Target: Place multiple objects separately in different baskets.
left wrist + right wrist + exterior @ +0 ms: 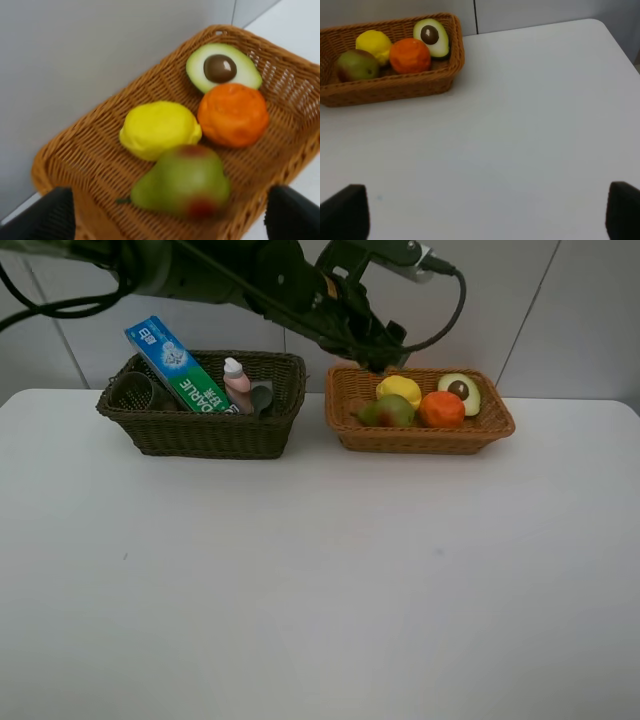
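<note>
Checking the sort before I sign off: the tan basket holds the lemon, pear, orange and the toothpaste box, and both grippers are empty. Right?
Not quite. The fourth item in the tan basket is the avocado half, beside the lemon, pear and orange. The exterior high view shows the toothpaste box leaning in the dark basket. Both grippers are empty.

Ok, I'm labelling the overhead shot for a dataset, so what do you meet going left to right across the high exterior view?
Translucent cup → toothpaste box → small pink bottle → dark pump bottle, all in the dark basket; then in the tan basket: pear → lemon → orange → avocado half.
</note>
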{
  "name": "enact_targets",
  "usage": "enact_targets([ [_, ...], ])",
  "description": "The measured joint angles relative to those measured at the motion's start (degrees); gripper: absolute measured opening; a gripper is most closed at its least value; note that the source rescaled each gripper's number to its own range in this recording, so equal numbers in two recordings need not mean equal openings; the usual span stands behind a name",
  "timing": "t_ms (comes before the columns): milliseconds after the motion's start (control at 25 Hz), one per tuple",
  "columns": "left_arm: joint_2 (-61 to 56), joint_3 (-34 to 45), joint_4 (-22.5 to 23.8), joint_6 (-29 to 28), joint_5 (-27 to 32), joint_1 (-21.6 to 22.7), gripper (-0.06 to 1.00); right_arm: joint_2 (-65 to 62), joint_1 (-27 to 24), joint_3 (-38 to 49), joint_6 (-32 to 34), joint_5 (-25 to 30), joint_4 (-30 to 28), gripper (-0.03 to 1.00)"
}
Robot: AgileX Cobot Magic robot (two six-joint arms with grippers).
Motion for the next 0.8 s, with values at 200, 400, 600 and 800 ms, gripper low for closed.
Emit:
enact_targets([
  [200,-6.97,0.00,1.46,0.34,12.97,0.00,1.00,0.00,0.00,0.00,0.00,0.00,0.00,1.00],
  [400,-13.89,0.00,2.06,0.38,24.78,0.04,1.00,0.00,0.00,0.00,0.00,0.00,0.00,1.00],
  [600,-19.86,0.00,2.90,0.38,36.80,0.04,1.00,0.00,0.00,0.00,0.00,0.00,0.00,1.00],
  [800,-24.27,-0.11,3.25,0.72,49.67,0.04,1.00,0.00,0.00,0.00,0.00,0.00,0.00,1.00],
])
